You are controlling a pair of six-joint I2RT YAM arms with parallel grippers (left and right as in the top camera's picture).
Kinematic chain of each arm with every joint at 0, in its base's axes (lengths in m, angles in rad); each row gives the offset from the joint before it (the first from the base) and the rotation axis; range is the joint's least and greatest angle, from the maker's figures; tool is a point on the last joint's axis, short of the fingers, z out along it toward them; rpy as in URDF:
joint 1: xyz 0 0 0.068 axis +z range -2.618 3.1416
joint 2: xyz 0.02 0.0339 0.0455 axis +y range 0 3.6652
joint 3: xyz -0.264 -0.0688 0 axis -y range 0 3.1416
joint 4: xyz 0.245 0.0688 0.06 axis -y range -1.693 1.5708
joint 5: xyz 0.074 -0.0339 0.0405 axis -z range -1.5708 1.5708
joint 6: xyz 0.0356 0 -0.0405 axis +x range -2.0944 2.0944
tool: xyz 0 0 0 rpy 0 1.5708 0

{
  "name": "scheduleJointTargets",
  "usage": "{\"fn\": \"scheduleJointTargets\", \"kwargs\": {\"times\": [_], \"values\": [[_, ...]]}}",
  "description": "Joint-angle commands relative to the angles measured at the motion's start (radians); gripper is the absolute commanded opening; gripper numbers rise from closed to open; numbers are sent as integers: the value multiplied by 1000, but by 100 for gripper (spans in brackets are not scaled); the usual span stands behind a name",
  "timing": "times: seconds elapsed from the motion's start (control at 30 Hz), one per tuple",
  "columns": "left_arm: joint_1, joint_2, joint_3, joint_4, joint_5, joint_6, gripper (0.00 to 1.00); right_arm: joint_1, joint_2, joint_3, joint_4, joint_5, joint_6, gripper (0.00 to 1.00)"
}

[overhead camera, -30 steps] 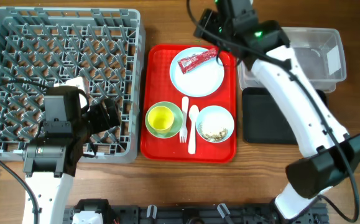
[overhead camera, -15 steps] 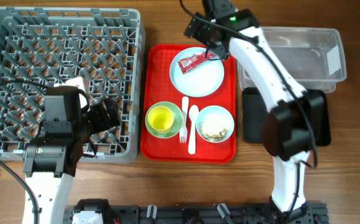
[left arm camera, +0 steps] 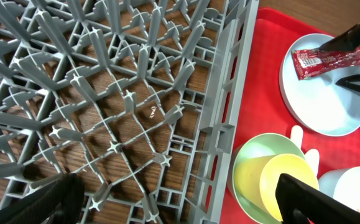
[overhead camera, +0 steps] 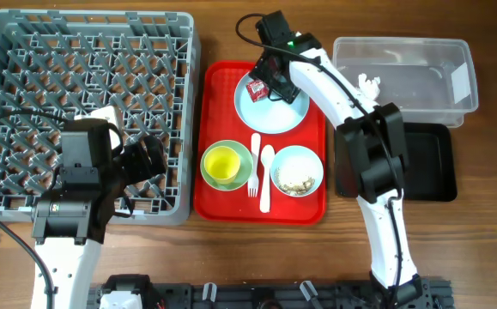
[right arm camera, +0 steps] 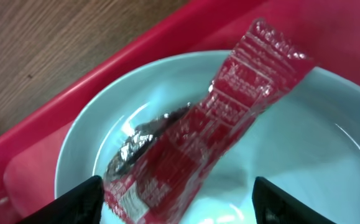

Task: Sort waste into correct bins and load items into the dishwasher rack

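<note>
**A:** Which step is in hand?

**B:** Waste sorting, I'd say. The right gripper (right arm camera: 178, 202) hangs just above the red foil snack wrapper with white print (right arm camera: 212, 127), fingers apart on either side and clamped on nothing. The wrapper lies on the pale blue round plate (right arm camera: 329, 137), on the red plastic serving tray (overhead camera: 215, 112).

**A:** And next?

**B:** Probably lower, close on the foil, lift, and carry it to the clear rectangular plastic tub (overhead camera: 403, 40) or the shallow black rectangular tray (overhead camera: 428, 163). Thin foil may slide on a smooth plate.

**A:** What does each view add?

**B:** Only the overhead shows the bins. The left wrist view shows the left gripper (left arm camera: 176, 202) spread and empty over the large grey pegged dishwasher rack (left arm camera: 124, 93). The right wrist view shows the wrapper's crumpled silver end.
</note>
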Motion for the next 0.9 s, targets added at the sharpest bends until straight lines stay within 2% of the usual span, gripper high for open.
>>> {"fn": "scheduleJointTargets", "kwargs": {"times": [0.0, 0.17, 0.23, 0.3, 0.47, 0.5, 0.53, 0.67, 0.77, 0.87], "values": [[5, -3, 18, -8, 13, 2, 100, 2, 39, 2, 34, 26, 24, 72], [5, -3, 18, -15, 13, 2, 100, 0, 39, 2, 21, 48, 21, 25], [5, -3, 18, -15, 13, 2, 100, 0, 35, 3, -13, 48, 13, 12], [5, -3, 18, -15, 13, 2, 100, -3, 10, 3, -71, 51, 1, 5], [5, -3, 18, -14, 12, 2, 100, -37, -159, 3, -124, 56, -216, 4], [5, -3, 18, -14, 13, 2, 100, -58, -236, 3, -137, 59, -280, 5], [5, -3, 18, -14, 13, 2, 100, -76, -284, 3, -153, 75, -285, 4], [5, -3, 18, -14, 13, 2, 100, -192, -402, 3, -230, 113, -196, 4], [5, -3, 18, -15, 13, 2, 100, -333, -401, -10, -335, 111, -10, 4], [5, -3, 18, -15, 13, 2, 100, -428, -397, -63, -328, 61, 14, 4]]}}
